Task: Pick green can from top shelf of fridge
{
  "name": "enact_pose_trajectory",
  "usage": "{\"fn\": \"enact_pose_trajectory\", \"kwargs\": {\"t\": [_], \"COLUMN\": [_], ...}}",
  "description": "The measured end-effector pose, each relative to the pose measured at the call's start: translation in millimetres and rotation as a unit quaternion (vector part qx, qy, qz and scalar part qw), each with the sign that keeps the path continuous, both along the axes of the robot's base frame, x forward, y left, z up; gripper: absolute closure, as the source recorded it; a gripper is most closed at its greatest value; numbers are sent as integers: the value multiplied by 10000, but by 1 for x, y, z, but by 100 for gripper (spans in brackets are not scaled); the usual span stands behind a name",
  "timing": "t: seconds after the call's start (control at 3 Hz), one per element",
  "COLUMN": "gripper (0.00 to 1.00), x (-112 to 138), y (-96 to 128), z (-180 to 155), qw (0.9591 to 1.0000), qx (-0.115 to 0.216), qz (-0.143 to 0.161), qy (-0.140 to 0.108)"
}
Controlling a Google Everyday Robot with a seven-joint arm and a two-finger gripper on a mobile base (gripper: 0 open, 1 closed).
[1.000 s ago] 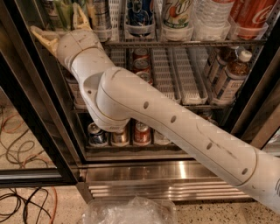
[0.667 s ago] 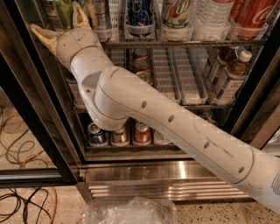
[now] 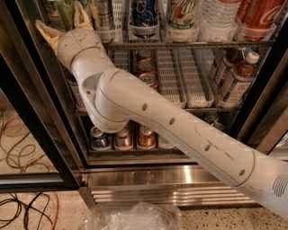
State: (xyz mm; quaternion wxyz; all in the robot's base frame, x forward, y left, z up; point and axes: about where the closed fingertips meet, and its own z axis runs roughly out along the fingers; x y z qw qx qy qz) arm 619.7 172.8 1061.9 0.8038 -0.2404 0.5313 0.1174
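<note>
The green can (image 3: 67,12), green with pale streaks, stands at the far left of the top shelf (image 3: 189,44) of the fridge (image 3: 171,183); its top is cut off by the frame's edge. My gripper (image 3: 60,16) is at that can, with one finger (image 3: 46,33) out to its left and the other finger (image 3: 83,17) against its right side. The jaws are spread around the can, with a gap on the left. My white arm (image 3: 148,117) crosses the fridge front from the lower right.
On the top shelf, right of the green can, are a silver can (image 3: 104,15), a blue can (image 3: 144,13), a white-and-green can (image 3: 182,13), a water bottle (image 3: 216,18) and a red cola bottle (image 3: 261,13). Red cola cans (image 3: 145,67) and bottles (image 3: 238,76) sit below. Cables (image 3: 22,206) and a plastic bag (image 3: 130,218) lie on the floor.
</note>
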Motion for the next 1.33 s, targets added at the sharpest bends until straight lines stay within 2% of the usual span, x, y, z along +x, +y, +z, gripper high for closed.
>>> {"fn": "enact_pose_trajectory", "kwargs": {"t": [0.67,1.0,1.33], "gripper": [87,100,100], "x": [0,0,0], "y": [0,0,0], "z": [0,0,0], "qw": [10000,10000,10000], "qx": [0,0,8], "qz": [0,0,0], "qy": [0,0,-4]}}
